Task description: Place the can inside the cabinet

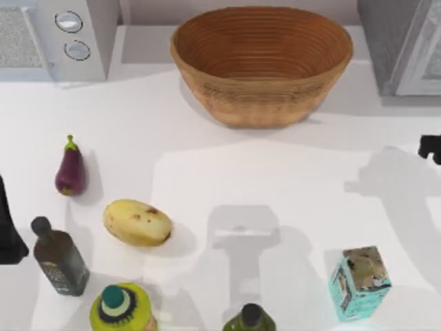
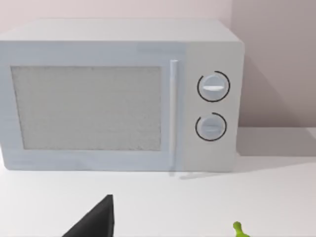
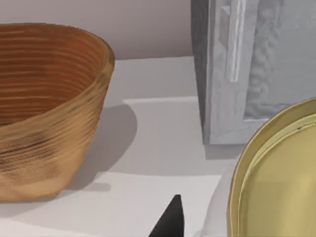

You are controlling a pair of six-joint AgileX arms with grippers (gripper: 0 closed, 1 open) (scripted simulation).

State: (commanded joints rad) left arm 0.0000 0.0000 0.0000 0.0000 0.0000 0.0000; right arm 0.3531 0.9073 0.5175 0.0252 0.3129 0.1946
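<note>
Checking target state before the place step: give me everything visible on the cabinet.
The cabinet is a large grey box-like unit at the table's far right corner, beside the woven basket. In the right wrist view its front carries a pale framed door panel with a slim vertical bar handle near the frame's edge. The door looks closed, flush with the frame. It stands upright on the white table, casting a shadow at its base. The can's gold top sits close in front of the camera, overlapping the cabinet's lower corner in that view; contact cannot be judged.

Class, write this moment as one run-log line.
right gripper: table's right edge, can close under wrist | cabinet: door shut, ahead | left gripper: parked left
</note>
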